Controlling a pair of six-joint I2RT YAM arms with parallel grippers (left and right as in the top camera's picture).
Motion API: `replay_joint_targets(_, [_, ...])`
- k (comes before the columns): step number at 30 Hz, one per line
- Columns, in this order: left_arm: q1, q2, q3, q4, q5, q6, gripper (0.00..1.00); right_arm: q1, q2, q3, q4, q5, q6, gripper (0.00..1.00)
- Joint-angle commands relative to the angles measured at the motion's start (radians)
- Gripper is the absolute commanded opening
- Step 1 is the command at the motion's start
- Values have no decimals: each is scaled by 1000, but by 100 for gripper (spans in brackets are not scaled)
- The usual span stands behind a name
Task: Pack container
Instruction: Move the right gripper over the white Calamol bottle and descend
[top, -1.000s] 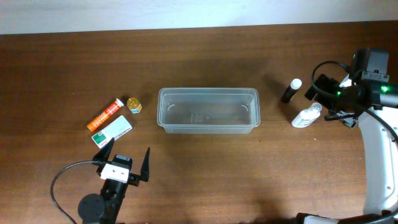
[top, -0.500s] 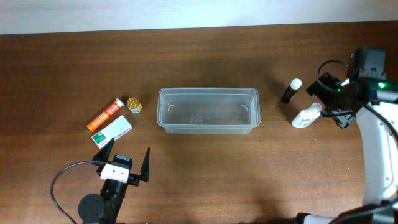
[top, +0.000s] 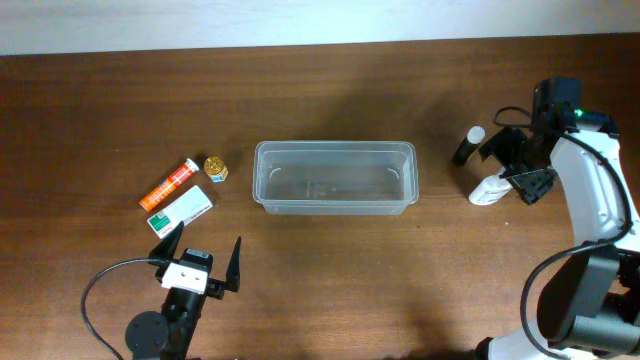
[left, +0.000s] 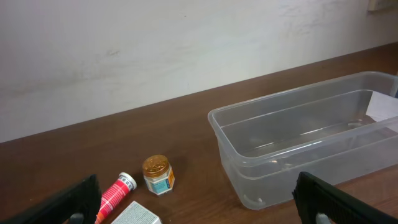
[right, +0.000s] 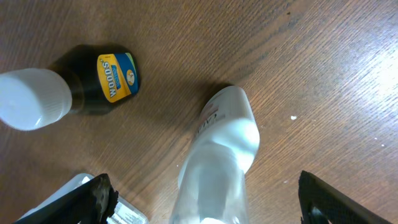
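Observation:
The clear container (top: 334, 177) stands empty mid-table, also seen in the left wrist view (left: 298, 143). On its left lie an orange tube (top: 168, 184), a gold-lidded jar (top: 216, 168) and a green-and-white box (top: 180, 210). My left gripper (top: 203, 258) is open near the front edge, just short of these items, holding nothing. To the container's right, a white bottle (top: 492, 187) stands upright. My right gripper (top: 512, 170) is open around it. In the right wrist view the bottle (right: 217, 162) sits between the fingers (right: 87, 199) with gaps on both sides.
A dark bottle (top: 468, 145) with a white cap stands just beyond the white bottle, close to my right gripper. It shows at upper left in the right wrist view (right: 102, 78). The left wrist view shows the jar (left: 157, 174), tube (left: 118, 190) and box (left: 134, 214).
My right arm has swung left and turned, so its gripper now straddles the white bottle. Its jaws have narrowed slightly. The left arm has not moved.

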Motion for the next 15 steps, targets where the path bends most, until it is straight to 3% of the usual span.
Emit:
replay_joint_targets(1, [-2, -6, -2, -7, -6, -5, 99, -3, 29, -6, 4, 17, 15, 85])
replay_joint_targets(15, [-2, -6, -2, -7, -6, -5, 99, -3, 52, -40, -4, 21, 16, 74])
